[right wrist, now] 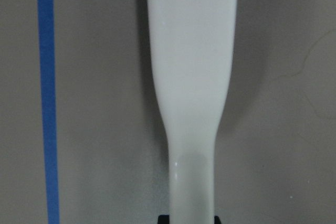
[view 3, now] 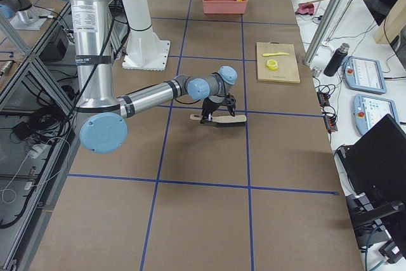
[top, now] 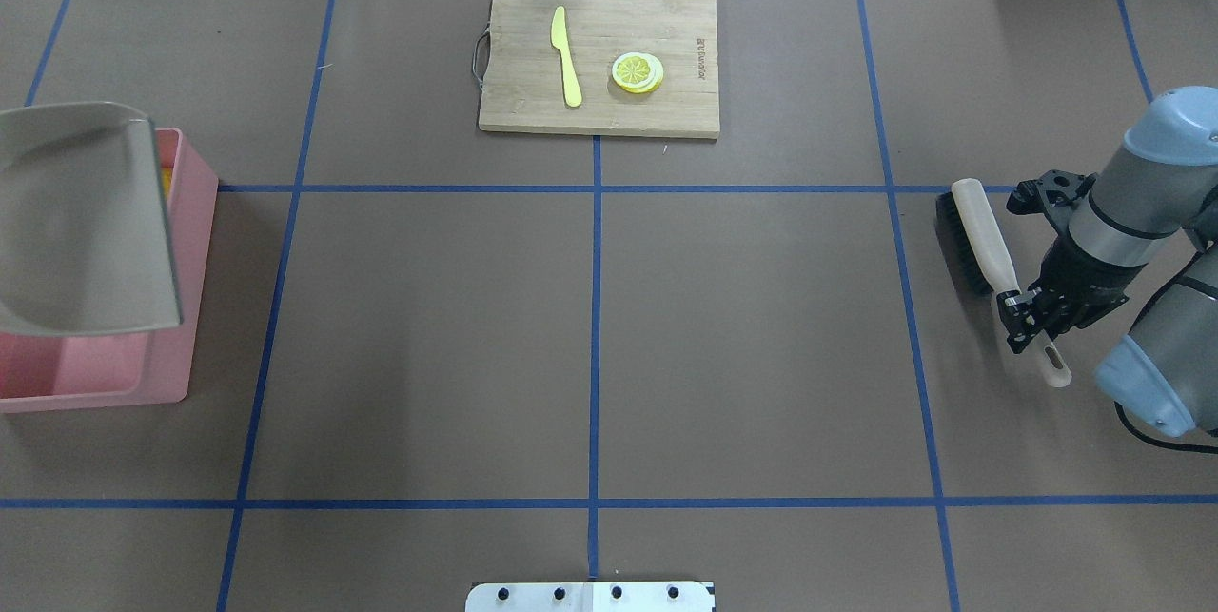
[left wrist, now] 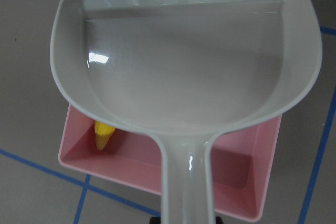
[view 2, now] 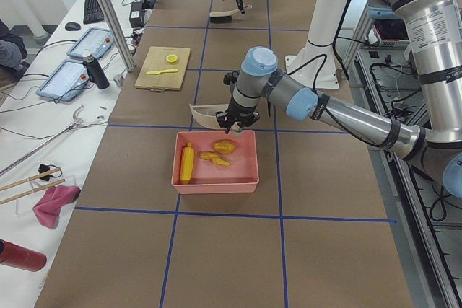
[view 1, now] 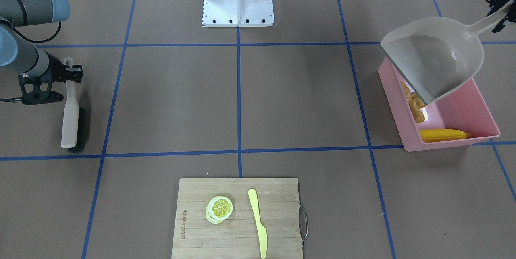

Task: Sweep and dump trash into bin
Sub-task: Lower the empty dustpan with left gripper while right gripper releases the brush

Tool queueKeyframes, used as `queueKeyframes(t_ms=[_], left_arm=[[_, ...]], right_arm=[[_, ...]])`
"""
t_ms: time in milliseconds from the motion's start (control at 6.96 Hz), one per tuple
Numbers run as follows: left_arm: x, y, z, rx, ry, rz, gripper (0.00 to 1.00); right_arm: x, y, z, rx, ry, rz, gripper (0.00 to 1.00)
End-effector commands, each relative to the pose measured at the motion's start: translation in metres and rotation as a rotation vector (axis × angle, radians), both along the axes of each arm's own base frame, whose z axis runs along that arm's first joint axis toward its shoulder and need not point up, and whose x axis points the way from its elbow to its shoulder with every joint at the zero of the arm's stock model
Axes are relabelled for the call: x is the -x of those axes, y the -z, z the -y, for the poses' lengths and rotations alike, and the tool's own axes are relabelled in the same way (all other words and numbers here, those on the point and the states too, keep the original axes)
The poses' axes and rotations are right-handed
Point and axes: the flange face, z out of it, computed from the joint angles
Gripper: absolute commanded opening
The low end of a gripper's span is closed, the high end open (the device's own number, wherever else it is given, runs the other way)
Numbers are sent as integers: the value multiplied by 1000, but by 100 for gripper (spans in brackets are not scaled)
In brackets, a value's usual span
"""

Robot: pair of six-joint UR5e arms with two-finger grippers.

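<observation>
Your brown table is taped into blue squares. On the robot's left side stands the pink bin. The light grey dustpan hangs tilted above it, lip lowest, and the left gripper is clamped on its handle. The wooden cutting board lies at your edge of the table. On the robot's right side the brush rests on the table, and the right gripper pinches its handle. You see all the trash inside the bin: the corn cob along the wall farthest from the robot, the ginger root and the potato beneath the dustpan. The knife and the lemon slice sit apart on the board.
</observation>
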Motion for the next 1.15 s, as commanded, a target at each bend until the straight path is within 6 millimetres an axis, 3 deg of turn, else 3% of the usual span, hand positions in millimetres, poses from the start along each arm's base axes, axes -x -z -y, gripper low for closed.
queueKeyframes(t_ms=[0,144,287,431,575,718,862,1006], left_arm=[[-84,13,9,-95,-70,-121,0],[-121,19,4,-126,-130,-118,0],[-144,18,-2,-127,-183,-122,0],[-176,23,0,-152,-233,-141,0],[-210,29,-12,-160,-273,-199,0],[-244,52,-13,-202,-298,-225,0],[-281,52,-24,-195,-366,-229,0],[-298,56,-13,-205,-370,-237,0]], right_arm=[[-2,0,-1,6,-1,6,100],[-3,3,-1,2,-2,11,100],[-7,6,4,-4,-17,15,100],[-24,16,20,-18,-61,26,100],[-49,32,45,-53,-126,40,100],[-89,43,71,-95,-215,31,100],[-135,60,96,-148,-317,15,100],[-182,60,106,-178,-380,12,100]])
